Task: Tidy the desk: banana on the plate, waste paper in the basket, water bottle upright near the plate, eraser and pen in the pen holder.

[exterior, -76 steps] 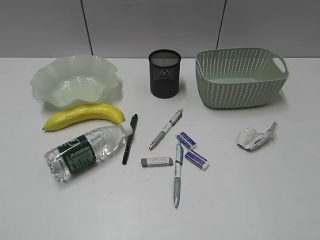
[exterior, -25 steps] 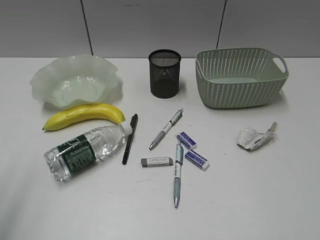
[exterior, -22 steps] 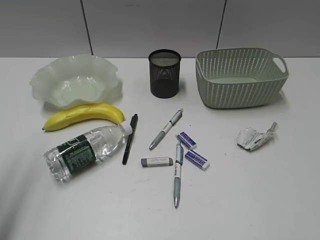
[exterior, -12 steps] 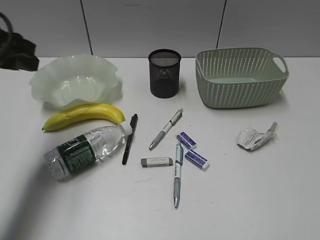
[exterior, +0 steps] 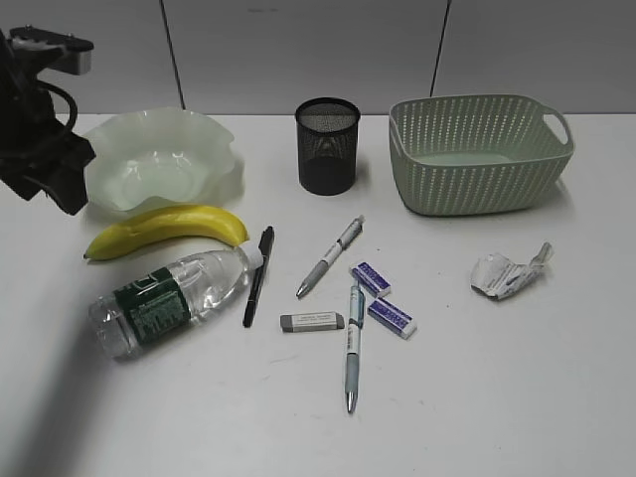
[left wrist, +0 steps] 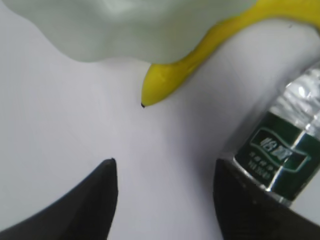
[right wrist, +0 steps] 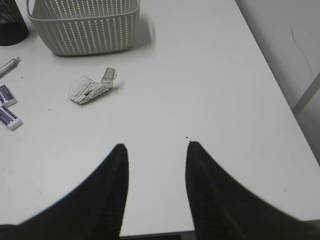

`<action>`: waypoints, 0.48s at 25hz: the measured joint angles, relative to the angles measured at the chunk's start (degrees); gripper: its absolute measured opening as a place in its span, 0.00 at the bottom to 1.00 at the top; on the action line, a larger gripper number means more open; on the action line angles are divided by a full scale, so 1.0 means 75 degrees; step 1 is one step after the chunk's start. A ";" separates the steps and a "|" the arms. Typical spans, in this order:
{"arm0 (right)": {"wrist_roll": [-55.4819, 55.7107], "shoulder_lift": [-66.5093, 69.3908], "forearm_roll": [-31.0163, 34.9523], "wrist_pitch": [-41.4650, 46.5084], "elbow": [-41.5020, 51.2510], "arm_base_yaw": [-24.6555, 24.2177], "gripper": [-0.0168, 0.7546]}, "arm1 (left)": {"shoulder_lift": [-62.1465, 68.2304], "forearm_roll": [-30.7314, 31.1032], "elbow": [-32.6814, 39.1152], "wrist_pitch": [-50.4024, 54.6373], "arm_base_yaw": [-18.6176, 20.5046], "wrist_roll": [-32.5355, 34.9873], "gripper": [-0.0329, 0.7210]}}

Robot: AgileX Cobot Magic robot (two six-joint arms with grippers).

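banana step, by my reading: nothing tidied yet, and the left arm is the one out over the desk, at the banana's stem end. banana lies flat just in front of the plate, touching or nearly touching its ruffled rim; the wrist view shows the stem tip poking out from under the plate's edge.

left gripper: jaws apart, empty, hovering above bare desk just short of the banana's tip, bottle close at its right finger. in the exterior view the arm hangs at the plate's left side, wrist pitched down toward the banana.

next move, a guess: ease forward to straddle the banana nearer its middle, close, lift over the plate's rim, set down in the bowl. tip is thin and curved, a poor place to grip. bottle crowds the approach and could roll if nudged.

right gripper: jaws apart, holding nothing, parked over empty desk well to the right of the plate. paper lies ahead of it, near the basket.

rest, relative to the plate: bottle on its side in front of the banana; holder upright to the right; pens and erasers scattered loose front-right.
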 joint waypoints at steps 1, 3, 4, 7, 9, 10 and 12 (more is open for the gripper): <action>0.0000 0.0000 0.0000 0.0000 0.0000 0.0000 0.43 | 0.0069 0.0008 0.0026 0.0066 0.0008 0.0062 0.65; 0.0000 0.0000 0.0000 0.0000 0.0000 0.0000 0.43 | 0.0105 -0.0069 0.0174 0.0013 0.0016 0.0113 0.65; 0.0000 0.0000 0.0000 0.0000 0.0000 0.0000 0.43 | 0.0105 -0.0069 0.0301 -0.0057 0.0016 0.0148 0.65; 0.0000 0.0000 0.0000 0.0000 0.0000 0.0000 0.43 | 0.0105 -0.0300 0.0810 -0.0557 0.0024 0.0481 0.65; 0.0000 0.0000 0.0000 0.0000 0.0000 0.0000 0.43 | 0.0105 -0.0724 0.1228 -0.1025 0.0050 0.0895 0.65; 0.0000 0.0000 0.0000 0.0000 0.0000 0.0000 0.43 | 0.0105 -0.0981 0.1471 -0.1332 0.0056 0.1126 0.65; 0.0000 0.0000 0.0000 0.0000 0.0000 0.0000 0.43 | 0.0105 -0.1343 0.1931 -0.1950 0.0056 0.1508 0.65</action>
